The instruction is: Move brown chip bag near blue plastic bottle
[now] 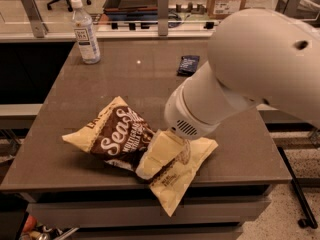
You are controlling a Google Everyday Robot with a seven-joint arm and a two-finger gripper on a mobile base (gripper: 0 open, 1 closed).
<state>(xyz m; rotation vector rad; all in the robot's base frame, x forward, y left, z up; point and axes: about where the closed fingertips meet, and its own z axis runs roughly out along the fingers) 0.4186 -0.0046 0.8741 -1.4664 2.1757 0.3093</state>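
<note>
One "Sea" chip bag [117, 139], claw [171, 145] above

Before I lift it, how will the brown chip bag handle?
Probably floppy: the brown chip bag is crinkled and folded. Likely light, so it may slide on the smooth table. The gripper sits over it, hiding part of it.

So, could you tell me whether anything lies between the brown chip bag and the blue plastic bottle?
Nothing visible does; only bare table separates the brown chip bag from the blue plastic bottle at the far-left corner. The gripper is above the bag.
</note>
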